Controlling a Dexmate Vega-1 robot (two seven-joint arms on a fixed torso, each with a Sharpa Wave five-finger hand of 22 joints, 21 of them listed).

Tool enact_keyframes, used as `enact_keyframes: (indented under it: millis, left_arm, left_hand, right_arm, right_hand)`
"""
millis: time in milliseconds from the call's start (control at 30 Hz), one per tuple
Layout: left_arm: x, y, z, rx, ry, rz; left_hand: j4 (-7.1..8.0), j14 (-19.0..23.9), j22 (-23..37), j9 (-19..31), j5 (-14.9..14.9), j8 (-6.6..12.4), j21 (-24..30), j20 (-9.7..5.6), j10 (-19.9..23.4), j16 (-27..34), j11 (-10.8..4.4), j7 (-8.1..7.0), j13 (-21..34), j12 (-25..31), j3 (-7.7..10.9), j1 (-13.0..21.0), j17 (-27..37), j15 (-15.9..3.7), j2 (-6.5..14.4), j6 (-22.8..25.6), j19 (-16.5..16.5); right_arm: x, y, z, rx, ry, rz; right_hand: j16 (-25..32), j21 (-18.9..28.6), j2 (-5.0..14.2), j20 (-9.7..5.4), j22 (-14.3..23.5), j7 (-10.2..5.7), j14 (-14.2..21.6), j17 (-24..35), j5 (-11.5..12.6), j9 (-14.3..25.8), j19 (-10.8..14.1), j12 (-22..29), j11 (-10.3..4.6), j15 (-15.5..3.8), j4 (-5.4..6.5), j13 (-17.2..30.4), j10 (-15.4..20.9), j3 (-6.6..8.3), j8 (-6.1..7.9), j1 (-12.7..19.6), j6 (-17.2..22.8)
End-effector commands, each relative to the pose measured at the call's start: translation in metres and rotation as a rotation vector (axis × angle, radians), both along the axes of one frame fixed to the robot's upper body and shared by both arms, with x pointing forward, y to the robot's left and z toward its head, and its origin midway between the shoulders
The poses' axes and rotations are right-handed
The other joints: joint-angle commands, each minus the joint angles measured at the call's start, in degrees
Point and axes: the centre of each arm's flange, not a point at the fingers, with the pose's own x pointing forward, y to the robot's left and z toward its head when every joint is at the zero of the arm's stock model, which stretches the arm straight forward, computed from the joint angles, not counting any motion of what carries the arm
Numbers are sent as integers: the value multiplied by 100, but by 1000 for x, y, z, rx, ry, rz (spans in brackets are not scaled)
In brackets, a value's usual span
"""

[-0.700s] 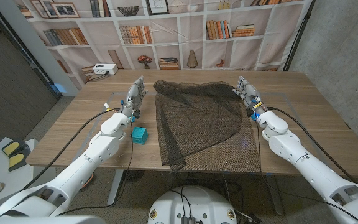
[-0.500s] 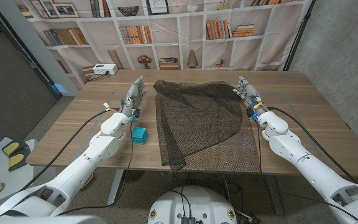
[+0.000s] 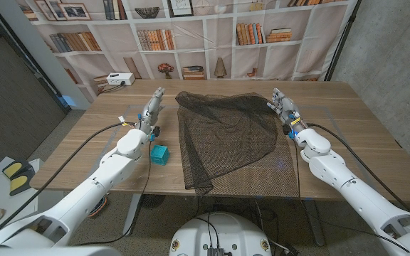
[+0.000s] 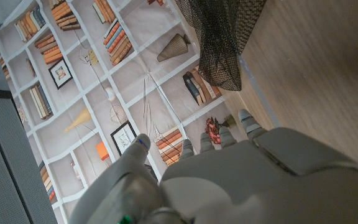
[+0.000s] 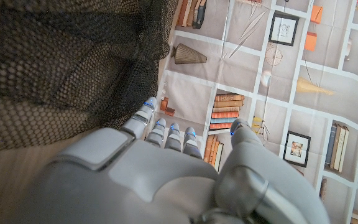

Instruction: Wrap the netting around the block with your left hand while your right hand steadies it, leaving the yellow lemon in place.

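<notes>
1. Centrally, the black netting (image 3: 223,139) lies spread on the table (image 3: 347,135), its near edge hanging over.
2. Left hand (image 3: 152,110) is empty, fingers extended; the teal block (image 3: 161,153) sits near it.
3. Right hand (image 3: 283,104) is empty too, just beside the netting.

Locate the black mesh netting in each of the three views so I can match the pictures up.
Head view: the black mesh netting is spread over the middle of the wooden table, between the two arms.
Left wrist view: a bunched edge of it hangs at the table's far edge.
Right wrist view: it lies close by the right hand.
Shared landmark: the printed bookshelf backdrop behind the table.
</notes>
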Motion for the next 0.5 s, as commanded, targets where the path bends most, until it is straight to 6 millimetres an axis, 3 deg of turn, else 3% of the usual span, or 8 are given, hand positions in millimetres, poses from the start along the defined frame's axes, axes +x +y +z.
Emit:
enact_keyframes:
  millis: [33,500]
  left_arm:
    - [-22,2,6,213,-36,221]
    - [-43,2,9,444,-89,349]
  left_hand:
    - [-138,267,39,16,-58,64,7,109,133,95,54,6,32,71,42,154,25,82,-4,250,85]
    - [-316,411,52,26,-111,89,-14,150,362,75,67,4,51,134,93,321,39,44,-31,502,131]
  right_arm:
    - [-6,4,-4,-9,6,5]
    - [-14,8,-11,-15,17,16]
  right_hand:
    - [28,-9,3,20,19,-34,15,9,35,26,22,55,26,57,-13,12,65,43,30,-31,-13]
    - [42,-23,9,60,20,-39,66,11,32,27,24,73,84,136,-21,15,150,51,39,-43,64]
